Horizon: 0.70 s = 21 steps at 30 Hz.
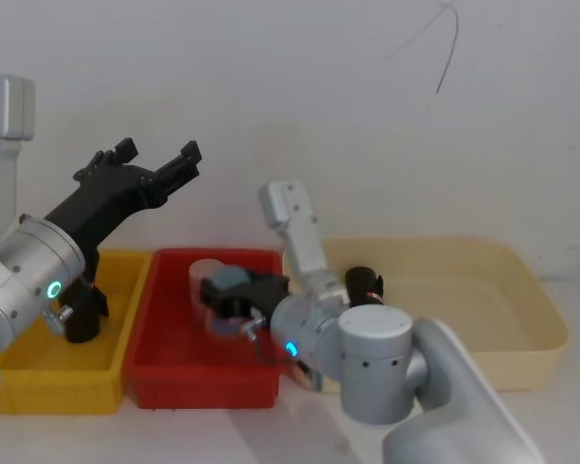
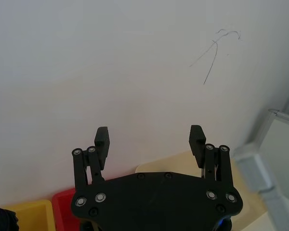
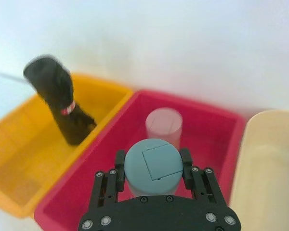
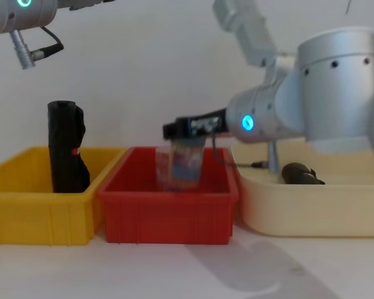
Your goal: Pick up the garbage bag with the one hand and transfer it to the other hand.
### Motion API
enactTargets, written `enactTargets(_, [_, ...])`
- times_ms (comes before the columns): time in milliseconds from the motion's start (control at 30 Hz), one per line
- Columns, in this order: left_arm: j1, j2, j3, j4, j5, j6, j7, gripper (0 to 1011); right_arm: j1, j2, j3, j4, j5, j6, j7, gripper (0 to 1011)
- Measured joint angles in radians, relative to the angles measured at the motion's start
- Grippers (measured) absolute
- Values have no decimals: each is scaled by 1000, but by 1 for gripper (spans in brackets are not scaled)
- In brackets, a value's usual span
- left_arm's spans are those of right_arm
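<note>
Overhead, the left gripper (image 1: 160, 162), on the arm with the green ring, hung high above the yellow bin (image 1: 29, 372), jaws spread wide and holding nothing; the left wrist view had the fingers (image 2: 102, 138) set against the bare wall.

The garbage bag (image 4: 65, 147) stood upright in the yellow bin, well below that gripper and apart from it, its red-and-white label (image 3: 67, 109) showing partway up the black film.

The right gripper (image 3: 151, 166), on the arm with the blue ring, sat over the red bin (image 1: 174, 372), jaws closed on a grey-blue capped container (image 3: 151, 166). A clear cup (image 3: 164, 124) stood just beyond it in the same bin.

A second black roll (image 1: 363, 286) lay in the cream tray (image 1: 532, 343), behind the right arm.
</note>
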Motion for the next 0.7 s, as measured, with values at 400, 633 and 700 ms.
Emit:
enactTargets(400, [0, 0, 0, 0, 0, 0, 0, 1001, -11, 11, 132, -136, 75, 0, -20, 647])
enactTargets(633, [0, 0, 0, 0, 0, 0, 0, 1001, -37, 16, 199, -199, 115, 16, -33, 647])
enactTargets(700, [0, 0, 0, 0, 0, 0, 0, 1001, -45, 17, 212, -210, 125, 20, -35, 647])
